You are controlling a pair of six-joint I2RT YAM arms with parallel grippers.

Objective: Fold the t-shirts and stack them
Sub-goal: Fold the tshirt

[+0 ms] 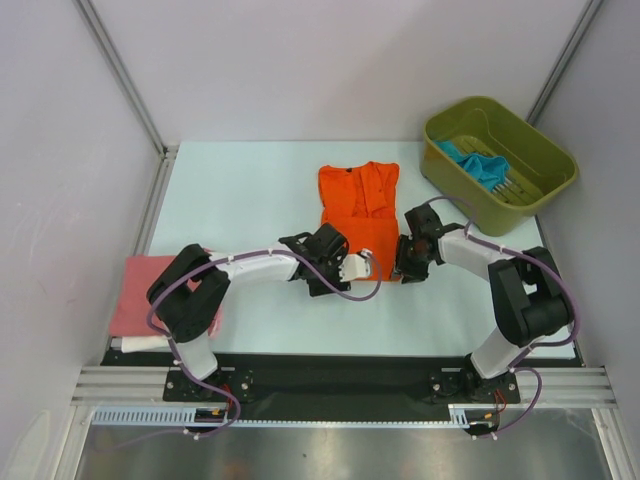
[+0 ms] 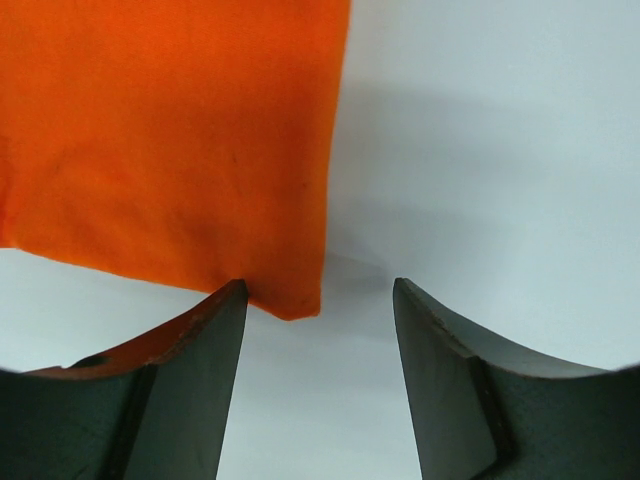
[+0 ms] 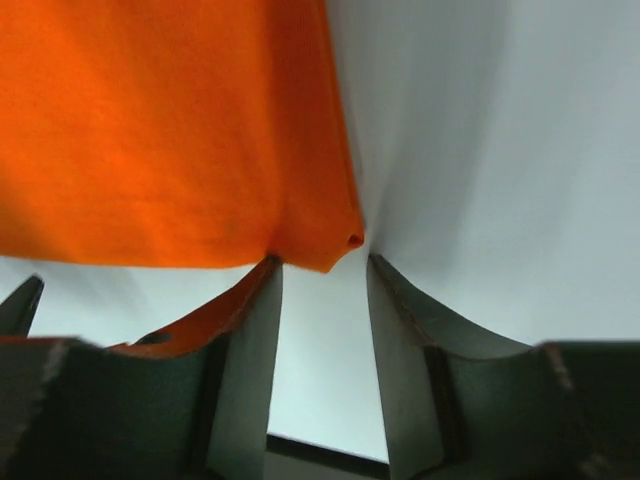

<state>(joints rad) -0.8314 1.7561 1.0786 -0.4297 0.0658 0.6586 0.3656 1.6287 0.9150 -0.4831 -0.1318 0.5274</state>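
Note:
The bright orange t-shirt [image 1: 358, 203] lies flat on the table's middle, collar at the far end. My left gripper [image 1: 363, 266] is open at its near hem; in the left wrist view a hem corner [image 2: 288, 296] lies just beyond the jaws, by the left finger [image 2: 190, 380]. My right gripper [image 1: 407, 263] is open at the near right corner; in the right wrist view that corner [image 3: 330, 250] sits at the tips of the open jaws, touching the left finger [image 3: 250, 350]. Neither holds cloth. A folded pink t-shirt [image 1: 145, 283] lies on a white one [image 1: 140, 343] at the near left. A teal-blue t-shirt [image 1: 478, 163] lies in the bin.
An olive-green plastic bin [image 1: 470, 200] stands at the far right of the pale table [image 1: 240, 190]. White walls and metal frame posts close in the table on three sides. The black arm base rail runs along the near edge.

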